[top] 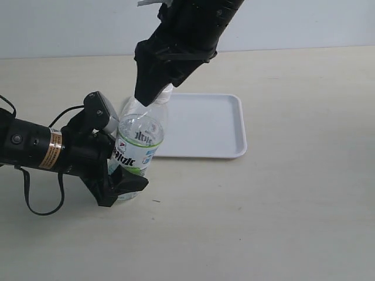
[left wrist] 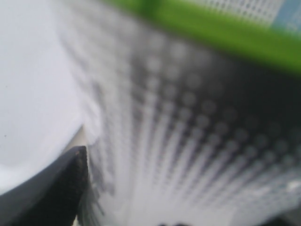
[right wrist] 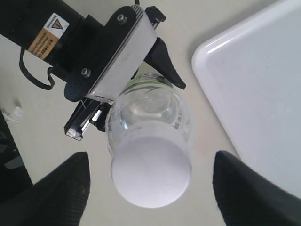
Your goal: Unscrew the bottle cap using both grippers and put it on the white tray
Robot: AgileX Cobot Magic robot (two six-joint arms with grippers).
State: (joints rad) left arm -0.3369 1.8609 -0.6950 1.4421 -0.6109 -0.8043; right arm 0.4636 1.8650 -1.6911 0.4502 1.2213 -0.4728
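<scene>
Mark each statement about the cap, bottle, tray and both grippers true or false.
1. The bottle cap sits on the bottle. True.
2. The bottle lies on its side. False: it stands upright on the table.
3. The cap rests on the white tray. False: it is on the bottle's neck.
4. The left gripper grips the bottle's body. True.
5. The right gripper is clamped on the cap. False: its jaws stand open on either side, with gaps.

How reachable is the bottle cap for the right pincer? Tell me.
Probably yes: the right pincer is open astride the bottle cap, nothing between; the left pincer grips the bottle lower down.
</scene>
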